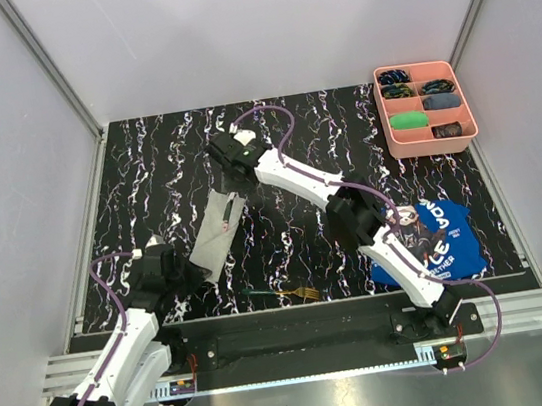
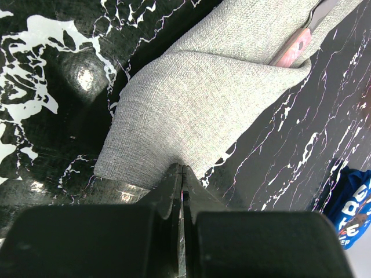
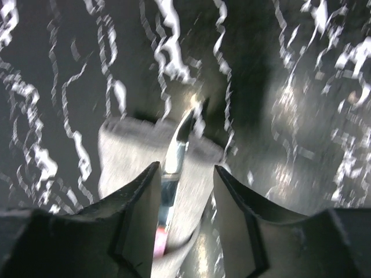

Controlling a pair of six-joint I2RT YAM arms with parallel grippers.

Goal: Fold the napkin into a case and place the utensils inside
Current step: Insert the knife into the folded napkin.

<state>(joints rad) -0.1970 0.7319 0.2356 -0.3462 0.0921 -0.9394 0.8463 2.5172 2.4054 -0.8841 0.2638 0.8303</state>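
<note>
The light grey napkin (image 1: pixel 217 233) lies folded into a narrow case (image 2: pixel 197 98), slanted across the left part of the table. My left gripper (image 2: pixel 182 169) is shut on its near lower edge (image 1: pixel 193 272). The pink-handled knife (image 2: pixel 293 49) is tucked into the fold, and its silver blade (image 3: pixel 179 145) sticks out past the far end. My right gripper (image 3: pixel 185 174) hovers open just above that end (image 1: pixel 234 190), with the blade between its fingers but untouched. The green-handled fork (image 1: pixel 285 291) lies alone on the table near the front edge.
A pink compartment tray (image 1: pixel 381 117) holding small items stands at the back right. A blue printed cloth (image 1: pixel 443 239) lies at the right, partly under the right arm. The table top is black marble pattern (image 1: pixel 147 180) between grey side walls.
</note>
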